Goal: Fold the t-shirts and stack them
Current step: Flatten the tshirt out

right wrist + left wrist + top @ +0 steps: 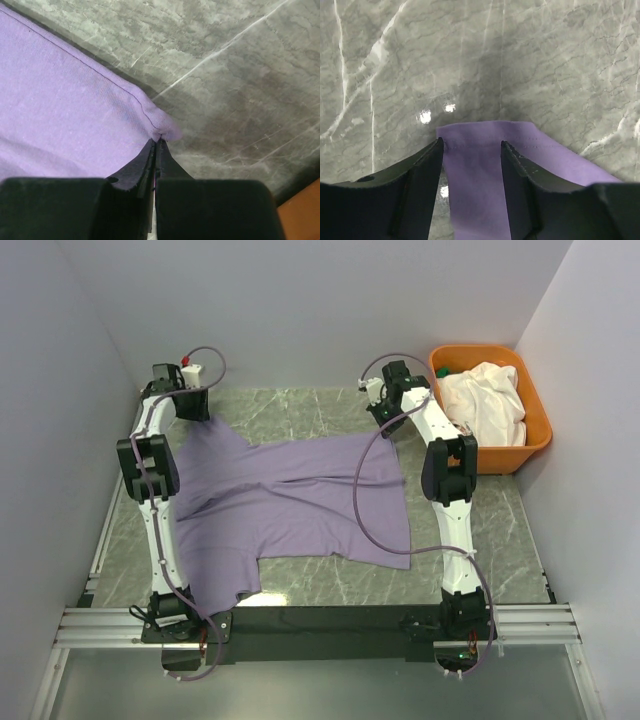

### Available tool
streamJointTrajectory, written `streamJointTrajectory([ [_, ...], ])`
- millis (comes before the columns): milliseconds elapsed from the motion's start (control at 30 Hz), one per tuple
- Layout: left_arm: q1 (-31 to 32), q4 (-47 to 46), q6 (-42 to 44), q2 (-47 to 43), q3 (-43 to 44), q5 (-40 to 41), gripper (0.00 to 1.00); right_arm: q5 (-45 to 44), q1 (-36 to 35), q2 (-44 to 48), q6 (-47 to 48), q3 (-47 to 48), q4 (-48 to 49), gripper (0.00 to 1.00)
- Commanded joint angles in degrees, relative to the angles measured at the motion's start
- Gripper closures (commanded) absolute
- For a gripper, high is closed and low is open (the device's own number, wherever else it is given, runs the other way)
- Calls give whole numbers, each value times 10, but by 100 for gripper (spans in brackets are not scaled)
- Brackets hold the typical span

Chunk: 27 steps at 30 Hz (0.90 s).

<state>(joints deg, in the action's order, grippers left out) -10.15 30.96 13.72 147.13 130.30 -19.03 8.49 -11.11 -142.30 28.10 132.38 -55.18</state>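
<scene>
The lavender shirt lies spread on the surface. Right jaws pinch its far right corner; left jaws stand spread astride the far left one. First fold's grasp, I'd say: the left must close, then both lift together.

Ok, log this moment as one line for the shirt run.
lavender t-shirt: spread on table | left fingers: open around far-left corner | right fingers: shut on far-right corner | white t-shirt: in orange tub
</scene>
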Motion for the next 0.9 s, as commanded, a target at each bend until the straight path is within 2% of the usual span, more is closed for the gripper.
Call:
streamJointTrajectory([
  [0,-2,-11,20,0,11,40,45,2,-1,44,-9,-4,-10,100],
  [300,-5,-46,16,-39,-19,13,48,2,-4,40,-14,-4,-12,100],
  [400,-11,-70,-6,-48,-19,-7,52,3,-5,40,-17,-5,-13,100],
  [600,-15,-64,-32,-22,25,-15,52,0,-6,44,-18,-13,-12,100],
  [867,-18,-60,-29,4,31,2,53,-1,-6,41,-21,-13,-13,100],
])
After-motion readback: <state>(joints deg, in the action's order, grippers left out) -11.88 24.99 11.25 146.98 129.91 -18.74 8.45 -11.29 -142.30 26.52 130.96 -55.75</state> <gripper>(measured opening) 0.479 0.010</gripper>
